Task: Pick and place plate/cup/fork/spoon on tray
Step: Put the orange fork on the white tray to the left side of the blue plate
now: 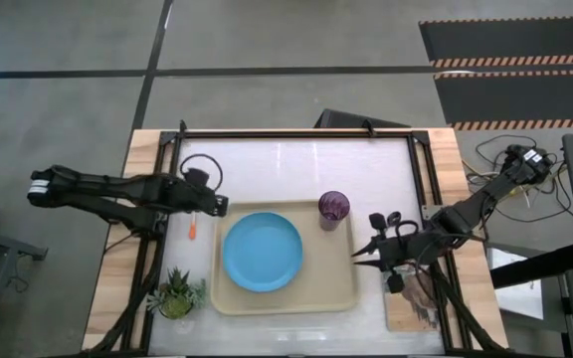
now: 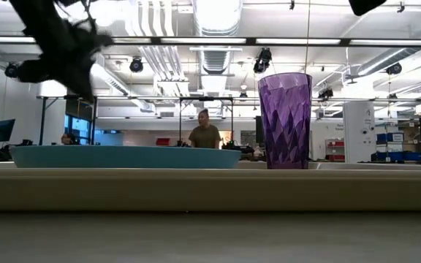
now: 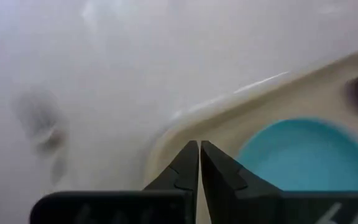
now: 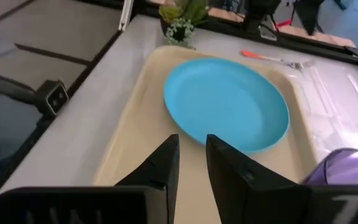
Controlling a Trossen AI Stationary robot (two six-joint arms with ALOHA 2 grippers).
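The cream tray point(image 1: 341, 293) lies at the table's near middle. The light-blue plate point(image 1: 263, 251) lies flat on it, and the purple cup point(image 1: 333, 209) stands upright on its far right corner. The orange-handled fork point(image 1: 194, 231) lies on the table just left of the tray. My left gripper point(image 3: 199, 144) is shut and empty, above the tray's far left corner point(image 3: 166, 127). My right gripper point(image 4: 191, 140) is narrowly open and empty, over the tray's right edge point(image 1: 354, 268), pointing at the plate point(image 4: 229, 102). I cannot make out the spoon.
A small potted plant point(image 1: 177, 295) stands at the near left, beside the tray. A printed book point(image 1: 416, 306) lies at the near right under my right arm. Black frame rails point(image 1: 296, 132) run along the table's far side. A person point(image 2: 205, 135) stands far off in the room.
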